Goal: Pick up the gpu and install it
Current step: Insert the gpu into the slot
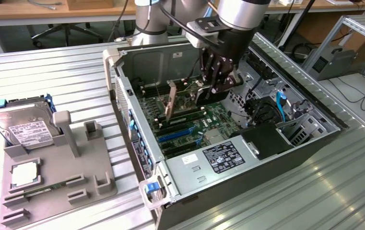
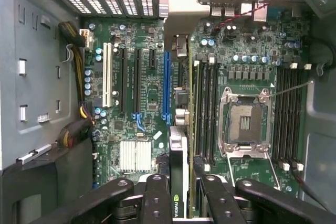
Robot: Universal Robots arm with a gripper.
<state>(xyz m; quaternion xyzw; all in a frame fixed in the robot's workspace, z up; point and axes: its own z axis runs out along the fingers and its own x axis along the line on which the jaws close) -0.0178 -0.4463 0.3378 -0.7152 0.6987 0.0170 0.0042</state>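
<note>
My gripper (image 1: pixel 216 88) is down inside the open computer case (image 1: pixel 121 81) and is shut on the gpu (image 1: pixel 192 100). The card hangs on edge above the green motherboard (image 1: pixel 217 117). In the wrist view the gpu (image 2: pixel 178 103) runs edge-on away from my black fingers (image 2: pixel 157 192), which clamp it from both sides, and a green logo shows on its near end. It lies just beside the long blue slot (image 2: pixel 167 85) and parallel to it. Its metal bracket end (image 2: pixel 181 11) points toward the case's rear openings. I cannot tell whether the card touches the slot.
An empty processor socket (image 2: pixel 245 121) and memory slots (image 2: pixel 205 108) lie beside the card. Cables (image 2: pixel 79 129) and a black box (image 1: pixel 265 141) crowd the case ends. On the exterior view's left, a grey fixture (image 1: pixel 61 177) holds a hard drive (image 1: pixel 19 127) with blue rails.
</note>
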